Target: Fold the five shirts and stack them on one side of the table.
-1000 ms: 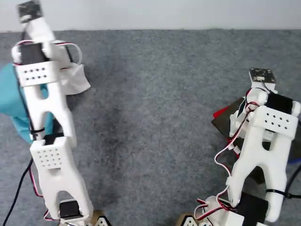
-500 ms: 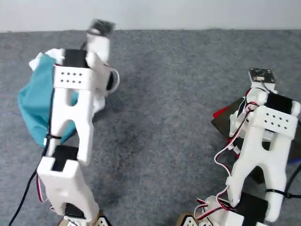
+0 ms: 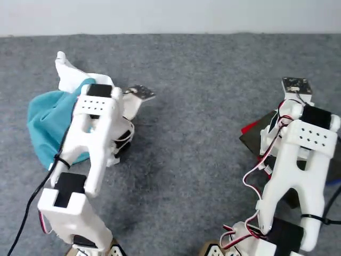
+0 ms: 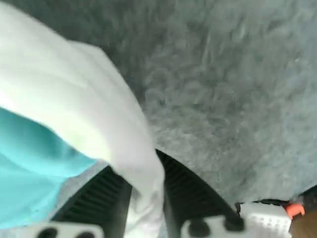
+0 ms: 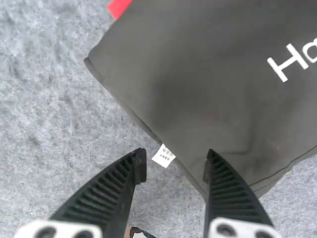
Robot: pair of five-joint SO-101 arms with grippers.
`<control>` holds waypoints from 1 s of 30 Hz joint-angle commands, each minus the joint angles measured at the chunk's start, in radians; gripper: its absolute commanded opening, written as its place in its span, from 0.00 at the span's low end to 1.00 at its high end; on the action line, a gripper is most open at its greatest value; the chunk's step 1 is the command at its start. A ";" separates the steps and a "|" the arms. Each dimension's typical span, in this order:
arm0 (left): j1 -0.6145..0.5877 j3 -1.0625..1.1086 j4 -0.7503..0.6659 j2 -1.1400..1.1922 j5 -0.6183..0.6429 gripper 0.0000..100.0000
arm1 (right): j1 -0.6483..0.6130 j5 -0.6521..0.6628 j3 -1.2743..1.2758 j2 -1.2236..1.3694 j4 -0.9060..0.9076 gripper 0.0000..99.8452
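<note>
A white shirt (image 3: 68, 74) lies crumpled at the far left, partly over a teal shirt (image 3: 43, 124). My left gripper (image 4: 141, 168) is shut on a fold of the white shirt (image 4: 74, 99), with the teal shirt (image 4: 29, 168) just beside it. At the right, a folded dark shirt (image 5: 213, 64) with white print rests on a red shirt (image 5: 118, 6); in the high view the dark shirt (image 3: 252, 137) and the red shirt (image 3: 249, 128) peek out from under the right arm. My right gripper (image 5: 174, 156) hangs open just above the dark shirt's edge, over a small white label (image 5: 163, 155).
The grey carpet-like table top (image 3: 202, 80) stretches open between the two arms. A pale wall (image 3: 170, 16) borders the far edge. A sliver of blue cloth (image 3: 333, 183) shows at the right edge beneath the right arm.
The left arm swung from the far left edge toward the table's middle, pulling the white shirt along and uncovering more of the teal shirt. The right arm stayed still.
</note>
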 commanded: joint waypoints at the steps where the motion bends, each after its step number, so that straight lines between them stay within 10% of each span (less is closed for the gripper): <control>1: -0.080 -0.050 0.025 -0.104 0.098 0.08 | -0.004 0.005 -0.005 -0.031 -0.002 0.19; 11: -0.015 -0.081 0.015 -0.384 0.130 0.18 | -0.004 0.005 0.038 -0.036 -0.016 0.19; 21: -0.259 -0.030 -0.109 -0.227 0.258 0.18 | -0.004 0.005 0.107 -0.039 -0.062 0.19; 30: -0.419 -0.036 -0.555 0.192 0.512 0.18 | -0.004 0.005 0.109 -0.041 -0.054 0.19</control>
